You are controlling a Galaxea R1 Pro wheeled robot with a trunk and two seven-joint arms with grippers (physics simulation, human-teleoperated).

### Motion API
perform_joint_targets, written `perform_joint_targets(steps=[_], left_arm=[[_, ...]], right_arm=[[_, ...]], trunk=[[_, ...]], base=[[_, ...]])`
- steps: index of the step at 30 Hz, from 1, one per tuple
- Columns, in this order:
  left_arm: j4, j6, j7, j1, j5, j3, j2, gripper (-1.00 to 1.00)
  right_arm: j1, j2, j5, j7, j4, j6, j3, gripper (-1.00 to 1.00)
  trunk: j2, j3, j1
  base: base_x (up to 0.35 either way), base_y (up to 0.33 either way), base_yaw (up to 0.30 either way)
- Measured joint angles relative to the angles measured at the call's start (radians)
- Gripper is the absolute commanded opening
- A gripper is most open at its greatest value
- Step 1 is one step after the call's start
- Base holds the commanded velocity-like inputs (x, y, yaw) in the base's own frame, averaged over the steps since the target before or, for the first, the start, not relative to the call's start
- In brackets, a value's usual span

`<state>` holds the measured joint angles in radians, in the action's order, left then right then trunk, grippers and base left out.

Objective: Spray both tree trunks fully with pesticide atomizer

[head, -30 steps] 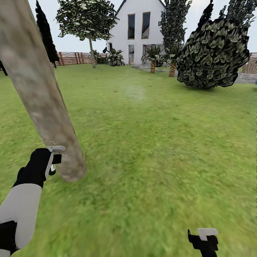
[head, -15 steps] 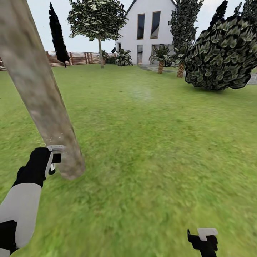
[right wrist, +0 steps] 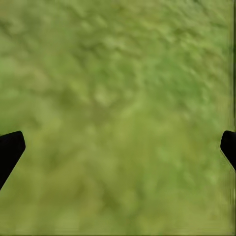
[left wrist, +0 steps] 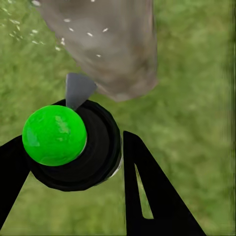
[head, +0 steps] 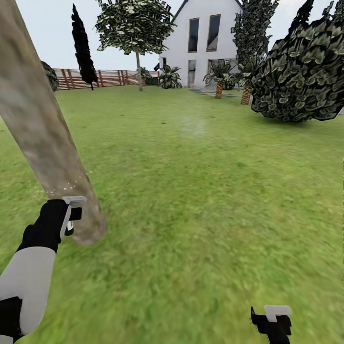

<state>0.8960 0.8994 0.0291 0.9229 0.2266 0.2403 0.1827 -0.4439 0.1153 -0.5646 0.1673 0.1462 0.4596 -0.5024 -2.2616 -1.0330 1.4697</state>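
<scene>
The pesticide atomizer [left wrist: 71,145], a rigid, probably light bottle with a smooth round body likely to slip, sits clamped between the left gripper [left wrist: 69,167] jaws just beside the speckled tree trunk [head: 45,138]; right gripper [right wrist: 118,147] jaws stand apart, empty.

I am out in a garden. Green grass [head: 205,191] spreads all around my fingers. Far ahead of them stands a white house [head: 205,43] with tall windows, a brown wooden fence [head: 110,77], small palms [head: 220,76] and a big leafy bush [head: 301,71].
</scene>
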Motion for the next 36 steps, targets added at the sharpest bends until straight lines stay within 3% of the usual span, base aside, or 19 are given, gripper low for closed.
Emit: perform_joint_targets(steps=[12,16,19,31,36], left_arm=[[0.002,0.001,0.0,-0.001,0.004,-0.003,0.004,-1.0],[0.002,-0.008,0.005,-0.066,0.003,0.005,0.012,-1.0],[0.002,-0.011,0.007,-0.084,0.002,0.006,0.011,-1.0],[0.003,-0.011,0.007,-0.086,0.002,0.01,0.006,-1.0],[0.002,-0.016,0.009,-0.11,0.002,0.011,0.019,-1.0]], right_arm=[[0.0,0.0,0.0,0.001,0.0,0.0,0.0,1.0],[0.0,-0.001,0.0,0.0,0.0,0.0,0.0,1.0],[0.0,-0.002,0.0,0.0,0.0,0.0,0.0,1.0],[0.0,0.0,0.0,0.0,0.0,0.0,0.0,1.0],[0.0,0.0,0.0,0.001,0.0,0.0,0.0,1.0]], trunk=[[0.0,0.0,0.0],[0.0,0.0,0.0],[0.0,0.0,0.0],[0.0,0.0,0.0],[0.0,0.0,0.0]], base=[[0.119,-0.269,0.253],[0.138,-0.269,0.276],[0.142,-0.269,0.258],[0.185,-0.238,0.02],[0.149,-0.243,0.193]])
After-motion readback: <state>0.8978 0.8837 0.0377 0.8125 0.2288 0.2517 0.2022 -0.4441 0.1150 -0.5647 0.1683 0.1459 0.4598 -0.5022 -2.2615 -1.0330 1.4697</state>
